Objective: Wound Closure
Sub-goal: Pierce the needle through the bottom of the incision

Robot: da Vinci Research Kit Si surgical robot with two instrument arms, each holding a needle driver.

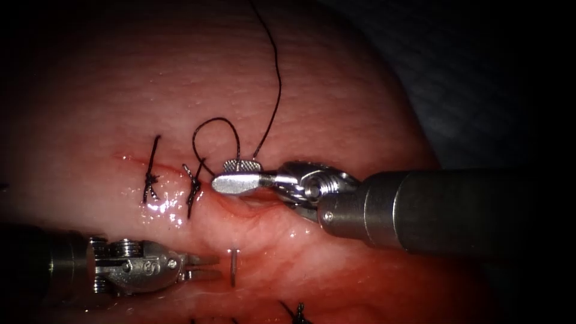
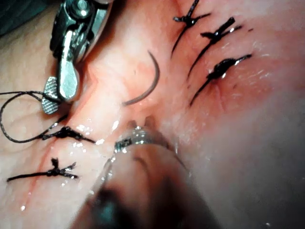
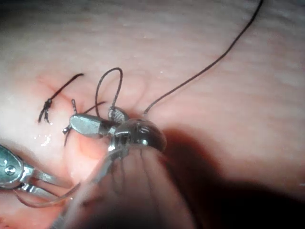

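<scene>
The tissue (image 1: pixel 336 102) carries a cut (image 1: pixel 240 204) with two tied stitches (image 1: pixel 151 179) at its left end. My right tool (image 1: pixel 235 174) reaches in over the cut with its jaws open. The black thread (image 1: pixel 278 84) loops up from the second stitch (image 1: pixel 193 183), comes down across the ribbed jaw and runs off upward; nothing is clamped. The curved needle (image 1: pixel 233 267) (image 2: pixel 148 83) rests on the tissue on the near side of the cut, free of both tools. My left tool (image 1: pixel 210 268) lies just left of it, jaws slightly open and holding nothing.
Clear fluid shines around the stitches (image 1: pixel 162 207) and along the cut. Another knot (image 1: pixel 298 312) sits at the lower edge of the endoscope view. Three more tied stitches (image 2: pixel 217 36) show in the left wrist view.
</scene>
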